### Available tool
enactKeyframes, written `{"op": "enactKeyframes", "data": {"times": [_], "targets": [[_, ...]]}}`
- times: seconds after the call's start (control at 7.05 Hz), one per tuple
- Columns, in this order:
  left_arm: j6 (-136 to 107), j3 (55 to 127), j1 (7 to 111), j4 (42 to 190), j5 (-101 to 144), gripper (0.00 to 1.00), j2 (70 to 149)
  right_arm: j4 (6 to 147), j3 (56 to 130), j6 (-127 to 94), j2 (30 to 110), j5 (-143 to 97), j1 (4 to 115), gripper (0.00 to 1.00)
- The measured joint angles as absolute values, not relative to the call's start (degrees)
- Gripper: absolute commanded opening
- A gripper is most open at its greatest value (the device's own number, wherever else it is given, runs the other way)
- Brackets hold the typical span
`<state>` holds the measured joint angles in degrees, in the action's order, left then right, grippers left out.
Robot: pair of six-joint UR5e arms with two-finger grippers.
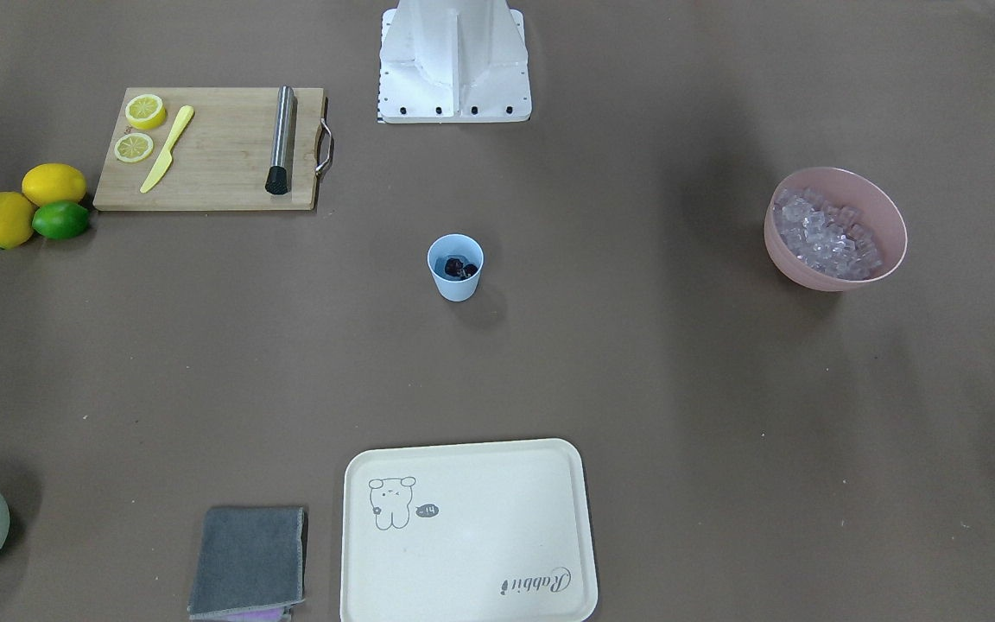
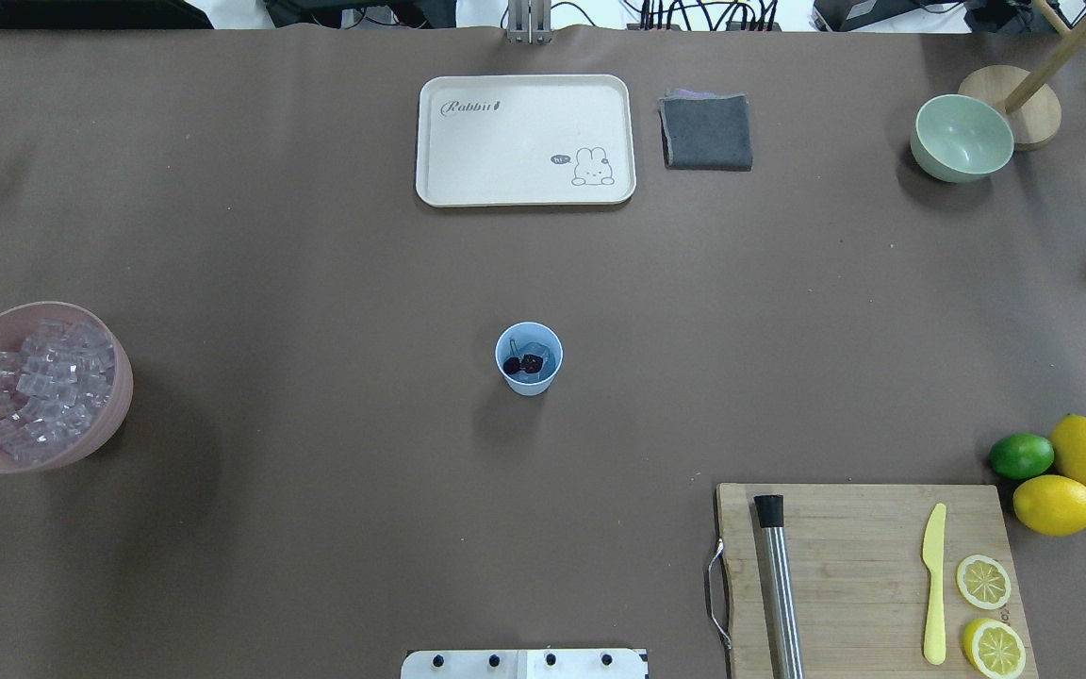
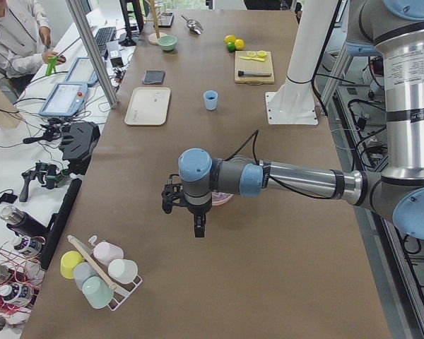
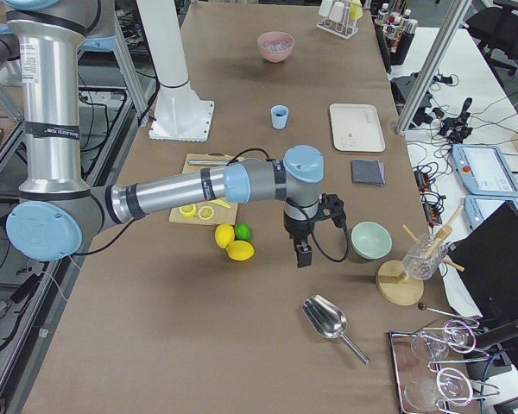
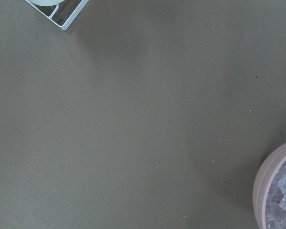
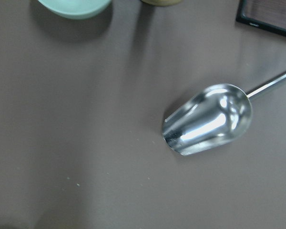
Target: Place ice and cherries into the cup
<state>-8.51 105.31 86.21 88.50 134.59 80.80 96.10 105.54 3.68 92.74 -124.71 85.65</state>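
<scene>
As the ice, heaped in the pink bowl well left of the cup holding the cherries, is judged slippery, the scoop should be taken by its handle, and the state of the left gripper and right gripper cannot be told.

You had a light-blue cup holding glossy dark red-black cherries, on a plain brown table cover. Near the black left gripper, the pink bowl carried clear, faintly lilac ice. Near the black right gripper lay a mirror-bright silver scoop. Your tray was cream with a grey rabbit outline and script lettering. The lemons and knife were yellow, the lime green, the cutting board pale wood, the cloth grey.
</scene>
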Motion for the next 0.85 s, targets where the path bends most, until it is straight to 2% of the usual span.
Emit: {"op": "enactKeyframes", "data": {"times": [0.85], "targets": [[-3.79, 105.97, 93.83, 88.12, 134.67, 0.99, 77.5, 96.19, 103.73, 3.87, 93.94, -129.05, 86.62, 1.0]]}}
